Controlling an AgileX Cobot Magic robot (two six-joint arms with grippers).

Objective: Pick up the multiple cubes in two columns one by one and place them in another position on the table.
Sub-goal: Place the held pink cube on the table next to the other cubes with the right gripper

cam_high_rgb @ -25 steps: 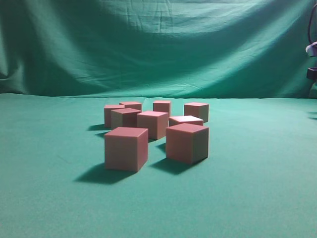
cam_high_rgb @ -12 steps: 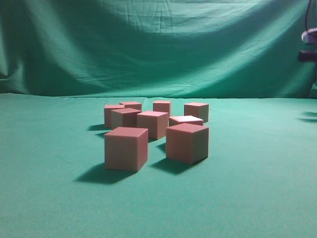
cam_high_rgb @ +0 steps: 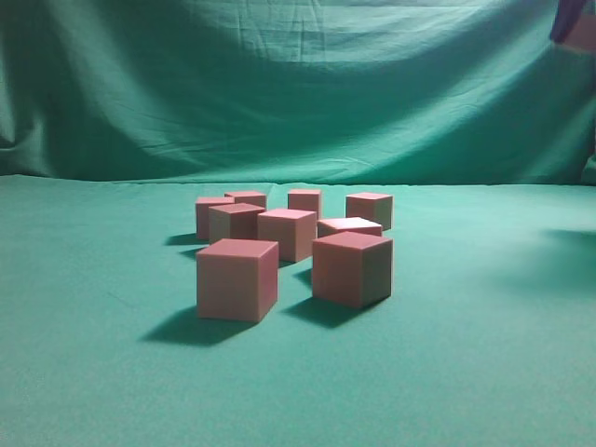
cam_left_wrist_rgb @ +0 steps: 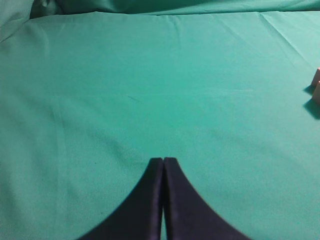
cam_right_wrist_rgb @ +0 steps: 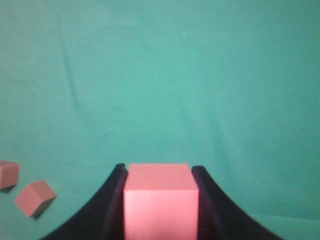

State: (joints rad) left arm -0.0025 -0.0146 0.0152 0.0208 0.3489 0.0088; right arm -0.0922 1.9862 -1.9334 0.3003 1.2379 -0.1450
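The right gripper is now seen clamped on one cube, lifted clear of the table since a moment ago, so placement is judged next.

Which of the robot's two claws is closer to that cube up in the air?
Right. The right gripper is clamped on the lifted cube; the left gripper, shut and empty, hovers over bare green table.

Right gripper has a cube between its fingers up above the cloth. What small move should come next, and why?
Probably carry the cube sideways over bare table, then lower it. The right gripper is shut on it high above the cloth, near the exterior view's top right corner. Two other cubes lie off to the lower left, so the cloth ahead looks free.
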